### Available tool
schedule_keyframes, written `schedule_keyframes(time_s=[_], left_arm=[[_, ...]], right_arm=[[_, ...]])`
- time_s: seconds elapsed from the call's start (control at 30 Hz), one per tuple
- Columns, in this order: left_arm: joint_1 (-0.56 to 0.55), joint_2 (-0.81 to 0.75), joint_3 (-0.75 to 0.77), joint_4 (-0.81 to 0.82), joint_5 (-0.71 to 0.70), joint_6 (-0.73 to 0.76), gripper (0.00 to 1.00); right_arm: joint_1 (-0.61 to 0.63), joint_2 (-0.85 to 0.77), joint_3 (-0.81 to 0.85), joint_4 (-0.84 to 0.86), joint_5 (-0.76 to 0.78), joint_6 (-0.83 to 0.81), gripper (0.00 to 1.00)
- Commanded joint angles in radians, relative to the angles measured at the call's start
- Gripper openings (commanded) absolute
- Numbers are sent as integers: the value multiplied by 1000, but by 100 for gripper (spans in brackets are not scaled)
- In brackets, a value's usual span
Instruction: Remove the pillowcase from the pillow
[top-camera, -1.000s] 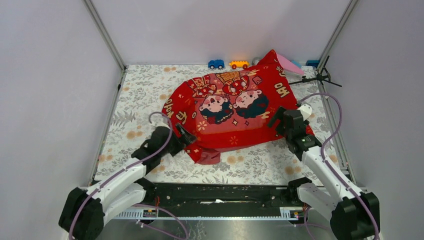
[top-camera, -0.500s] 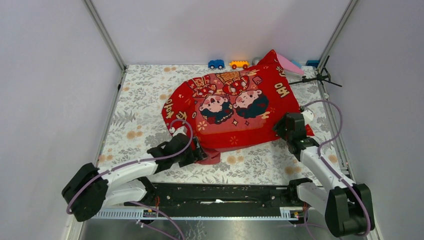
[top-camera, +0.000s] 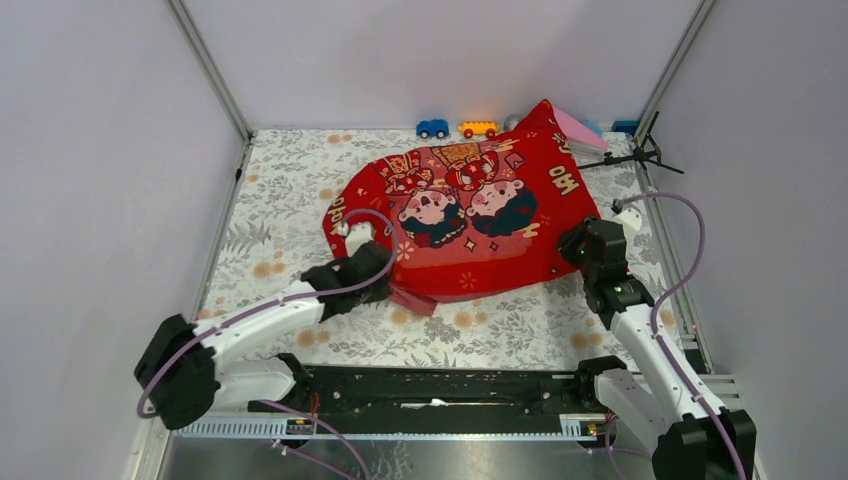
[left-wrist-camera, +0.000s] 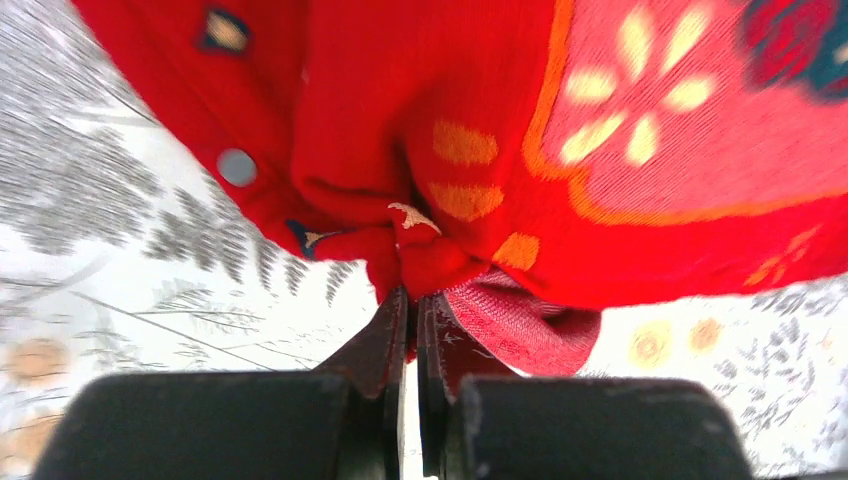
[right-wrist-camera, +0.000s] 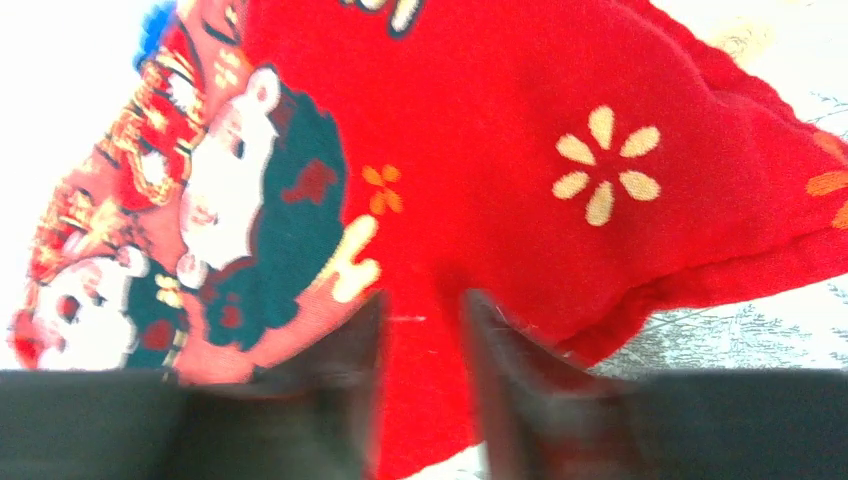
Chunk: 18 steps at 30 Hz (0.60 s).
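We see the red pillowcase (top-camera: 470, 215) lying plump across the middle of the floral table (top-camera: 290, 180), its far corner reaching toward the back wall. The pillow stays hidden inside; no white shows anywhere. Over the last second the left gripper (left-wrist-camera: 412, 298) has swung in along the near-left hem and now pinches a small fold of red cloth, fingers almost closed. The right gripper (right-wrist-camera: 425, 315) has drawn slightly outward on the right edge, fingers partly open and empty, with the cloth beyond them. We judge the left hold just secured, with the stripping itself not yet begun.
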Motion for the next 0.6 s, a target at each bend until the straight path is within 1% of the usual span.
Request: schedule_keyframes(time_s=[0.0,0.03,0.07,0.23,0.33,0.43,0.57], left_arm=[[36,-126,145,-209,-242,55,0],[49,-157,161,-224,-250,60,0],[60,-182,172,-235,-256,63,0],[88,-310,185,-282,-313,54,0],[106,-383,190,-318,-311,18,0],[122,-448,193,-325,-307,22,0],[132,-481,208,-353,-345,38,0]], right_arm=[[-4,-38,93,-34,-4,-2,75],[-4,-33,96,-51,-9,17,97],[-3,-29,96,-61,-12,25,99],[-3,-2,23,-88,59,39,100],[-4,9,-55,-52,81,15,100],[-8,12,-115,-19,93,16,100],[-20,34,-157,53,66,47,100]])
